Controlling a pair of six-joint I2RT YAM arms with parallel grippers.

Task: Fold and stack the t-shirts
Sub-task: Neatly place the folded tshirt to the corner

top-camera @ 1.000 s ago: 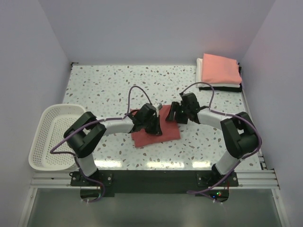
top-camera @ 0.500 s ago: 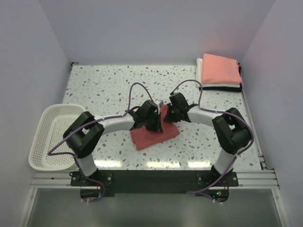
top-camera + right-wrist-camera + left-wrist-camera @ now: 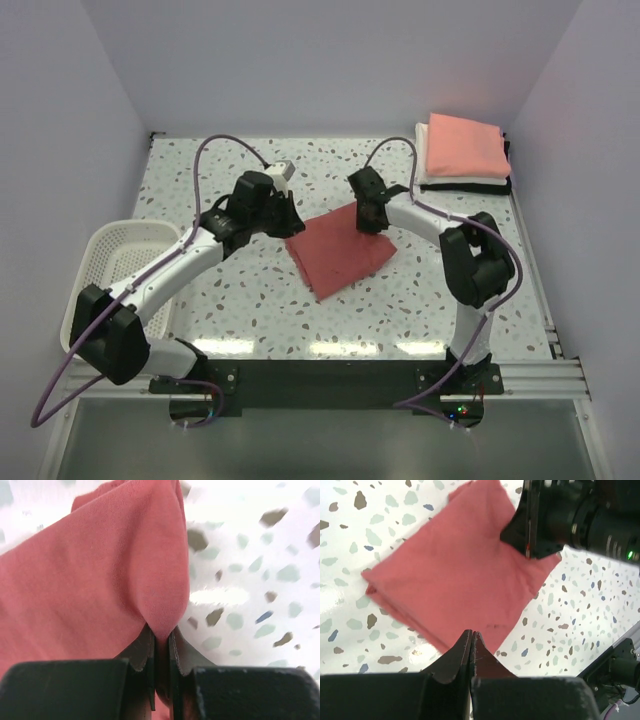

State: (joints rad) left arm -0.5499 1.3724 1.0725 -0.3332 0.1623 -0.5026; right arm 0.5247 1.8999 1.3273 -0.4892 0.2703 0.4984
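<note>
A brick-red t-shirt (image 3: 341, 252) lies folded in a tilted rectangle at the table's middle. My right gripper (image 3: 367, 221) is shut on its far right corner, and the cloth bunches between the jaws in the right wrist view (image 3: 161, 632). My left gripper (image 3: 290, 222) hovers at the shirt's far left corner. Its jaws are pressed together with nothing seen between them (image 3: 471, 633), and the red t-shirt (image 3: 455, 575) is spread beyond the tips. At the back right, folded t-shirts are stacked: salmon-pink (image 3: 462, 145) on white (image 3: 428, 164) on black (image 3: 504, 185).
A white mesh basket (image 3: 108, 290) stands at the left table edge beside the left arm. Walls close in the table on the left, back and right. The right arm's wrist shows in the left wrist view (image 3: 570, 515).
The right gripper closed on the shirt's corner. Both grippers moved toward the back of the table. The shirt slid back and to the right and now lies wider and flatter.
</note>
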